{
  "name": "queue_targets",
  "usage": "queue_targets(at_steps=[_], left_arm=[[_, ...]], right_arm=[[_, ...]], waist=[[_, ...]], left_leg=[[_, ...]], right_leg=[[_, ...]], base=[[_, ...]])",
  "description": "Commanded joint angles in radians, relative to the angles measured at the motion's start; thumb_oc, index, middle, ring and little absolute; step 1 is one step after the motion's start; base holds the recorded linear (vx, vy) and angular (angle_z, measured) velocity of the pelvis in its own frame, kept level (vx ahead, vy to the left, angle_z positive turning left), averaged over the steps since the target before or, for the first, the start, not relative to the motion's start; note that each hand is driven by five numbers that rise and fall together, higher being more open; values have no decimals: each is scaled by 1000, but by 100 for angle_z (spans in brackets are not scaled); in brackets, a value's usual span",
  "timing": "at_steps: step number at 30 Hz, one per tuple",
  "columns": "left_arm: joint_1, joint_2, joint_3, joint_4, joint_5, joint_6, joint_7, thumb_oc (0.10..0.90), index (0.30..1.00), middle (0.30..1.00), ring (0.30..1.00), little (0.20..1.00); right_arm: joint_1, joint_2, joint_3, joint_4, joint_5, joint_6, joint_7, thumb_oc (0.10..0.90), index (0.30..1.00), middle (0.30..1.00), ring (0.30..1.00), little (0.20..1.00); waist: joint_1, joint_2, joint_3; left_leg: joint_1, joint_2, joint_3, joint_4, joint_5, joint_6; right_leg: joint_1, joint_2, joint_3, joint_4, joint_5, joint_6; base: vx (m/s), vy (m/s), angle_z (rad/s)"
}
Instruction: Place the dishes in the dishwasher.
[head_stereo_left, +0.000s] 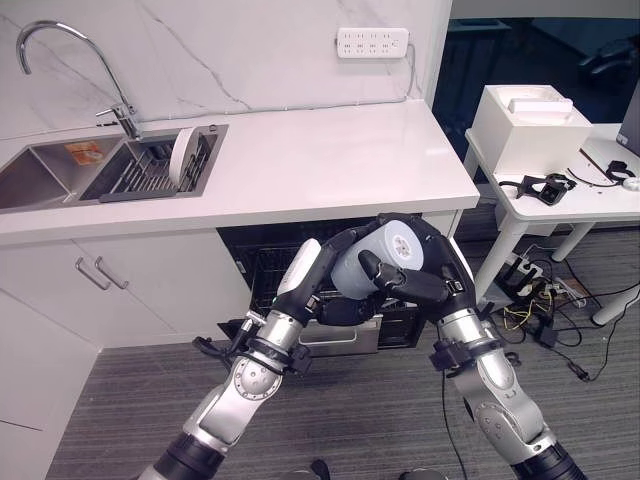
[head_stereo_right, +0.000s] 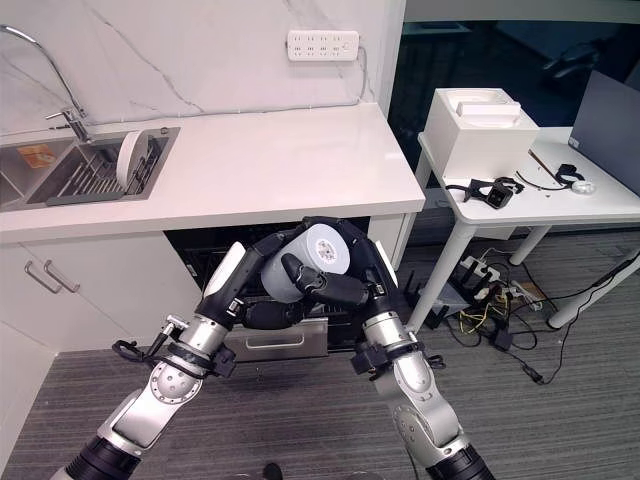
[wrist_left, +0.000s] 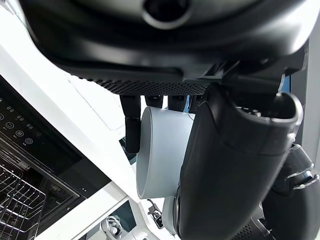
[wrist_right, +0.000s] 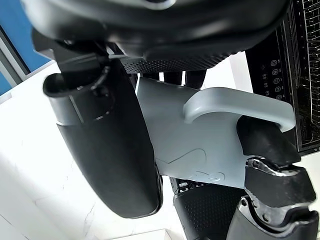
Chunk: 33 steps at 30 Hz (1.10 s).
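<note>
Rigid, probably fragile grey mug (head_stereo_left: 378, 262), both hands clasped around it—left hand (head_stereo_left: 325, 275) at 9 o'clock, right hand (head_stereo_left: 415, 285) at 3—best gripped by body or handle.

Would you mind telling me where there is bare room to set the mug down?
The countertop lies bare between the sink and its right end. Crowded: the drying rack holds a plate; both hands, left hand and right hand, wrap the mug before the dishwasher.
</note>
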Motion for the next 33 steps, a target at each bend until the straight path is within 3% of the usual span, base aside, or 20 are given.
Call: queue_targets(at_steps=[1,7,13,14,17,22,33], left_arm=[[21,97,152,98,63,50,184,800,900,900,900,900],[15,91,158,93,40,16,187,800,900,900,900,900],[13,83,156,77,27,-5,175,800,900,900,900,900],[10,83,158,75,-4,-22,158,800,900,900,900,900],[7,73,159,58,-102,-53,71,800,900,900,900,900],[9,50,157,1,-249,-80,-48,800,900,900,900,900],[-15,43,154,-37,-292,-64,-72,800,900,900,900,900]], right_arm=[[-62,-16,-337,-120,76,-262,-66,400,300,300,300,300],[-60,-7,-334,-121,91,-247,-44,400,300,300,300,300],[-61,-3,-313,-128,137,-205,44,400,300,300,300,300],[-64,-7,-302,-129,144,-132,121,400,300,300,300,300],[-74,-24,-245,-125,77,6,253,400,300,300,300,300],[-102,-86,-160,-101,-100,119,339,400,300,300,300,300],[-135,-112,-131,-77,-88,137,329,400,300,300,300,300]], waist=[[-2,-22,-56],[-4,-21,-56],[1,-24,-60],[5,-26,-61],[17,-31,-61],[40,-41,-64],[57,-50,-62]], left_leg=[[51,48,-40,36,-124,-33],[52,48,-39,36,-123,-34],[49,46,-43,36,-123,-35],[48,45,-47,36,-123,-35],[44,42,-55,36,-122,-35],[34,37,-74,36,-117,-36],[26,29,-98,36,-111,-36]], right_leg=[[21,-11,62,-52,32,101],[21,-12,63,-52,34,103],[21,-15,58,-52,33,104],[22,-16,54,-52,32,104],[23,-20,44,-52,32,104],[25,-28,24,-52,35,105],[29,-35,1,-52,39,105]], base=[[1,1,-6],[-1,1,-2],[0,0,0],[0,0,0],[0,0,0],[1,-19,9],[-2,-3,7]])
